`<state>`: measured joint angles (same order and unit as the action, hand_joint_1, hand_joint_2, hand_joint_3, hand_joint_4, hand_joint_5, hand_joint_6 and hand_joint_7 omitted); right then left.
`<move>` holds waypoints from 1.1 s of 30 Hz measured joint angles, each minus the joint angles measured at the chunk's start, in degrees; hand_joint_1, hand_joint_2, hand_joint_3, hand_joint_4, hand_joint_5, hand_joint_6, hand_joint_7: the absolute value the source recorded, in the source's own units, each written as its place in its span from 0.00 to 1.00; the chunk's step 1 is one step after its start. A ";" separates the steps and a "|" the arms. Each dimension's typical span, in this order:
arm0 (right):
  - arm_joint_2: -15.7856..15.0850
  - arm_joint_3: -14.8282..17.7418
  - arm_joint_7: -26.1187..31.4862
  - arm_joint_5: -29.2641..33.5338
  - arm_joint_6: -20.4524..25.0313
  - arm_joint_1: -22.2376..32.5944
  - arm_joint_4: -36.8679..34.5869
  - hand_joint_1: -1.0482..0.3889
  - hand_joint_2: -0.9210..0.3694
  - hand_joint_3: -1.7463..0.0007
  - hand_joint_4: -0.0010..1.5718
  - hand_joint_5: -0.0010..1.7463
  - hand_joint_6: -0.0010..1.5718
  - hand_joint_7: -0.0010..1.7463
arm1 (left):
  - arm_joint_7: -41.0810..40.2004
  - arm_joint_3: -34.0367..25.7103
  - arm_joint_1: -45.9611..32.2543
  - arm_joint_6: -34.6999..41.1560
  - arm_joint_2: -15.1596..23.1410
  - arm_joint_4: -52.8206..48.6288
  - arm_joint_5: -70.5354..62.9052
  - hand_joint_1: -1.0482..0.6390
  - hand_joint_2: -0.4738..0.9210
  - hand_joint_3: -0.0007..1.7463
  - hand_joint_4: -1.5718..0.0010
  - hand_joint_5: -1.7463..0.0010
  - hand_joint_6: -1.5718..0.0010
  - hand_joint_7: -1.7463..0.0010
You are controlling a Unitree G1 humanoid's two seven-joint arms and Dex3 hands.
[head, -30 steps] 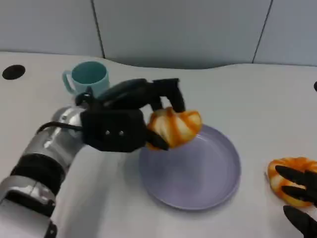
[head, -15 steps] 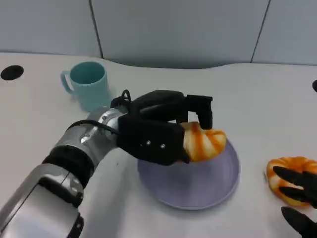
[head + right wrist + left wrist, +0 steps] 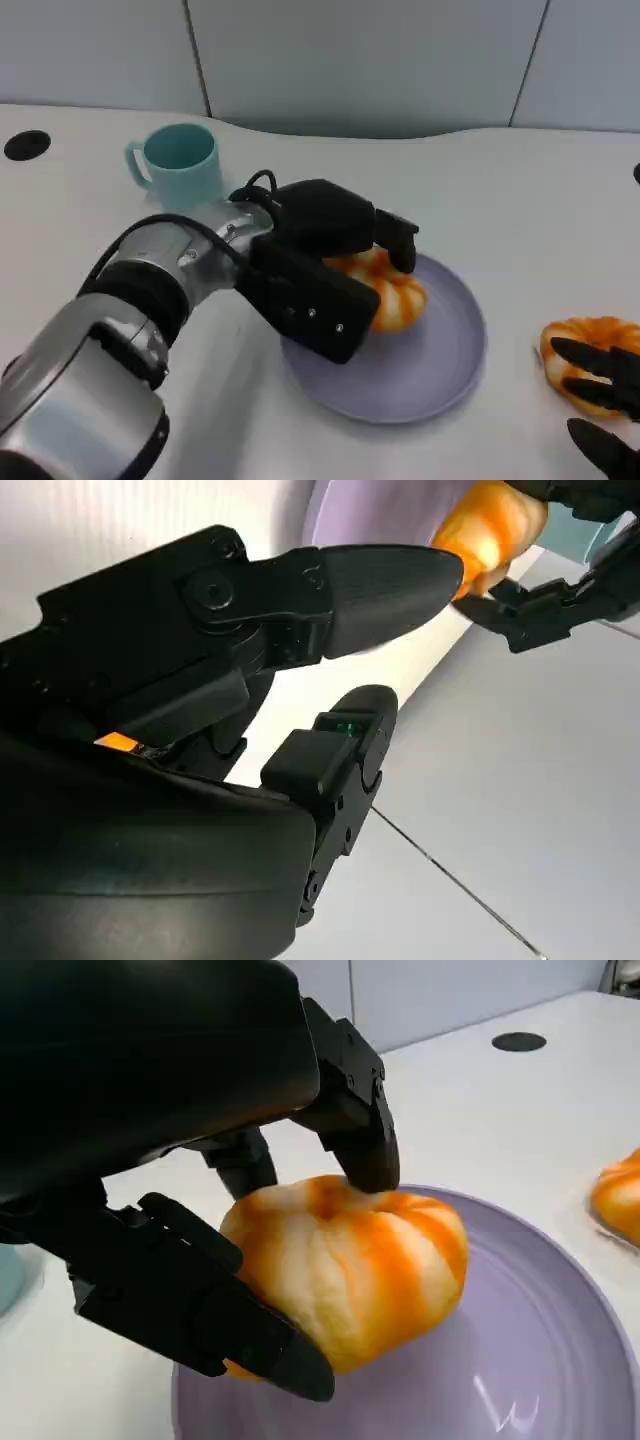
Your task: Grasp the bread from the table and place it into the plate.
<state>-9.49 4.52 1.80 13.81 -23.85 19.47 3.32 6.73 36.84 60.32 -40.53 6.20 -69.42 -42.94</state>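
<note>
Bread held low over the plate, release pending.

Table [image 3: 560, 190] first: white, carrying a lilac plate [image 3: 455, 365] near the middle, a teal mug [image 3: 182, 160] well behind it, and a second bun [image 3: 585, 350] off to the plate's right. The left hand [image 3: 320, 265] reaches in over the plate's far-left rim, fingers closed around the bread [image 3: 390, 290]; in the left wrist view the bread [image 3: 350, 1260] sits pinched between thumb and upper fingers [image 3: 355, 1120], just above or touching the plate floor, I cannot tell which. Best done by settling it onto the flat centre, spreading the fingers slowly, then lifting straight up so nothing drags it over the rim. The right hand [image 3: 605, 400] rests by the second bun, fingers apart, gripping nothing.
</note>
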 measured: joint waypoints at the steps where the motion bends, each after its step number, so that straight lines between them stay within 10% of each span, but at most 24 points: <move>1: 0.00 0.00 0.00 0.01 -0.03 0.00 -0.01 0.47 0.00 0.79 0.62 0.04 0.49 0.00 | 0.50 0.27 0.10 -0.12 0.00 -0.10 -0.02 0.26 0.99 0.00 0.90 0.84 0.78 0.99; 19: -0.01 0.02 0.33 0.31 -1.09 -0.04 -0.20 0.47 0.00 0.79 0.62 0.04 0.49 0.00 | 12.71 -3.54 0.73 -1.22 1.28 -1.00 6.06 0.19 1.00 0.01 0.99 0.88 0.87 1.00; 33: -0.07 0.15 0.54 0.42 -1.67 0.16 -0.23 0.46 0.00 0.79 0.62 0.04 0.49 0.00 | 43.08 -27.70 -6.92 2.24 8.79 6.34 40.17 0.23 1.00 0.02 0.98 0.89 0.86 0.99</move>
<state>-9.56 4.67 2.34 14.23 -25.53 19.63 3.09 49.82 9.15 53.40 -38.29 14.99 -63.08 -2.77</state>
